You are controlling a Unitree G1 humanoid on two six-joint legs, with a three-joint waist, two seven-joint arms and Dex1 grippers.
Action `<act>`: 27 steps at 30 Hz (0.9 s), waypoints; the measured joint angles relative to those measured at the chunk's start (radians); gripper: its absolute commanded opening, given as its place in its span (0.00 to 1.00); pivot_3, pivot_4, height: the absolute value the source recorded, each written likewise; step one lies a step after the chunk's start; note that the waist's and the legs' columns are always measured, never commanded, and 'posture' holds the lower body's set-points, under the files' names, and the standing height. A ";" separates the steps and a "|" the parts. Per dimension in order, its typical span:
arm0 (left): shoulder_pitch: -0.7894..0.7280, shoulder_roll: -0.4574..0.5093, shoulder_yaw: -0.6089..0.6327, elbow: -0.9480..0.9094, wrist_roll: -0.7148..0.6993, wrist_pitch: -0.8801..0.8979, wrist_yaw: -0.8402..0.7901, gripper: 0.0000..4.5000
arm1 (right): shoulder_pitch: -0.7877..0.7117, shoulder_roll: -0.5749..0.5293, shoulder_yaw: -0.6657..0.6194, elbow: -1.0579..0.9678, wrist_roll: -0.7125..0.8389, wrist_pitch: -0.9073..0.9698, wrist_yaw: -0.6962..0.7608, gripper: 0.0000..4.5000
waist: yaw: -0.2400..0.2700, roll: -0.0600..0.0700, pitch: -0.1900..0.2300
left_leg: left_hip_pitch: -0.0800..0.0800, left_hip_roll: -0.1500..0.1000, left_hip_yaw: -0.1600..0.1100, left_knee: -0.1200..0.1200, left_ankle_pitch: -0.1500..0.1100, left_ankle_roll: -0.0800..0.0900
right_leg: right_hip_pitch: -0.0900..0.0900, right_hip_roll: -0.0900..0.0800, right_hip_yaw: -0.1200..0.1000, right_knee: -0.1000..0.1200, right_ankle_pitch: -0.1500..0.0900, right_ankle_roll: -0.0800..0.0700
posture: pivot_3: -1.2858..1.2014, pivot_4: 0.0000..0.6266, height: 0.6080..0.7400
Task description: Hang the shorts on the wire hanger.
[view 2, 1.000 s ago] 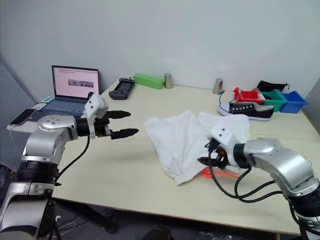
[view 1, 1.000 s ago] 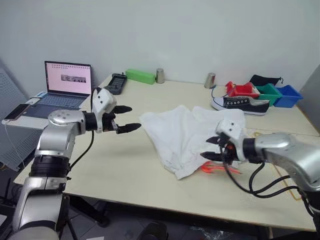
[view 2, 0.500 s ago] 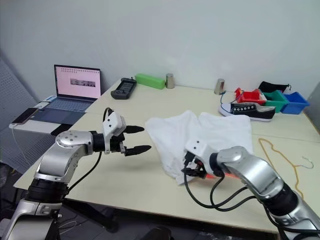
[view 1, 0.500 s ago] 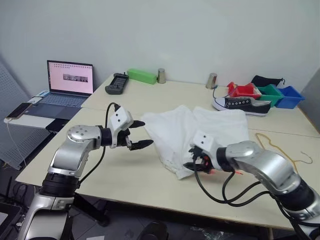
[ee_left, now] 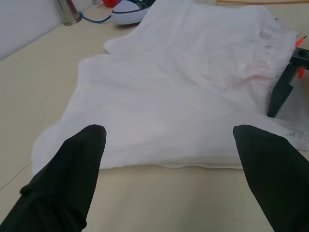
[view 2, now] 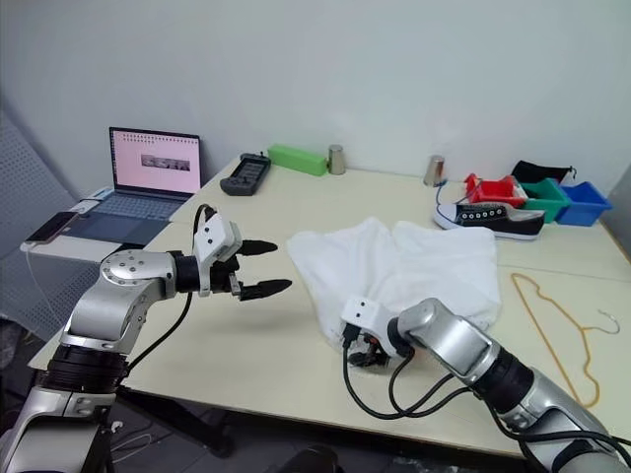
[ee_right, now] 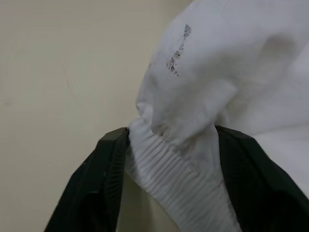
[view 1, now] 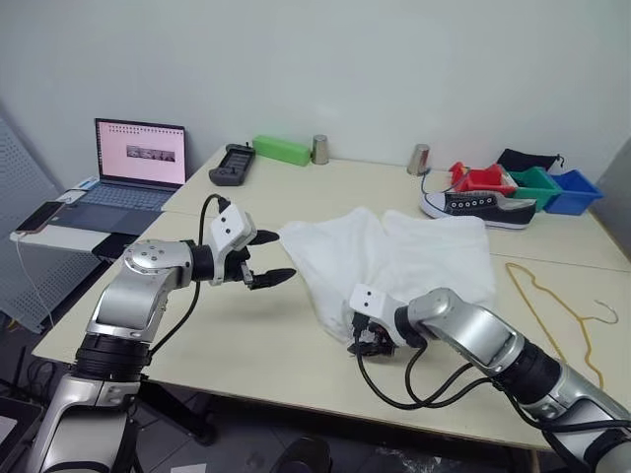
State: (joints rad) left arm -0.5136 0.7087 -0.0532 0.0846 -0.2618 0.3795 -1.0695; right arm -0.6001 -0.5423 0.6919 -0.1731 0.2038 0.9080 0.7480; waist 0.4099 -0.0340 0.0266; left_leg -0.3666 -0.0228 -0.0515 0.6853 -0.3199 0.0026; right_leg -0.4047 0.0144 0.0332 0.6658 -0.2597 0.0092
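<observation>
White shorts (view 1: 394,258) spread near the middle of the cream table (view 1: 246,335), waistband corner toward 6 o'clock. Right gripper (view 2: 363,347) down at that near corner, ribbed waistband bunched between its two black fingers (ee_right: 94,193) in the wrist view, jaws partly closed on the cloth. Left gripper (view 1: 264,259) at 9 o'clock of the shorts, raised off the table, fingers spread wide, holding nothing, tips pointed at the fabric edge. Yellowish wire hanger (view 1: 557,317) flat at 3 o'clock of the shorts, apart from them, hook toward the table's right edge. Black sneaker (view 1: 476,205) at 1 o'clock, laptop (view 1: 133,169) at 10 o'clock.
</observation>
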 measured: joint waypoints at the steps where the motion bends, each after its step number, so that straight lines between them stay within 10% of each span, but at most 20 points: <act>1: 0.000 0.000 0.000 0.000 0.000 0.000 0.004 1.00 | 0.000 0.000 0.001 0.006 -0.008 -0.012 0.011 0.41 | 0.003 0.000 0.000 | 0.000 0.000 0.000 0.000 0.000 0.000 | 0.000 0.000 0.000 0.000 0.000 0.000 | 0.71 0.00 1.00; 9: 0.031 0.012 0.006 -0.037 -0.004 0.002 0.014 1.00 | -0.002 -0.033 0.006 0.027 -0.082 -0.103 0.088 0.01 | 0.028 0.001 0.001 | 0.000 0.000 0.000 0.000 0.000 0.000 | 0.000 0.000 0.000 -0.001 0.000 0.000 | 0.72 0.00 1.00; 27: 0.022 0.008 0.003 -0.011 -0.002 -0.023 0.011 1.00 | 0.240 -0.660 -0.083 -0.119 -0.201 -0.600 0.514 0.01 | 0.101 0.006 0.003 | -0.008 0.000 -0.002 0.005 -0.004 -0.003 | -0.002 -0.002 -0.004 -0.007 0.000 0.001 | 0.70 0.00 1.00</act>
State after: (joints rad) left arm -0.4915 0.7168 -0.0506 0.0737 -0.2636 0.3570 -1.0588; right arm -0.3597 -1.2021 0.6089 -0.2919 0.0026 0.3081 1.2625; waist 0.5109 -0.0283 0.0301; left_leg -0.3743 -0.0227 -0.0530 0.6903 -0.3234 0.0000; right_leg -0.4067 0.0123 0.0288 0.6593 -0.2600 0.0100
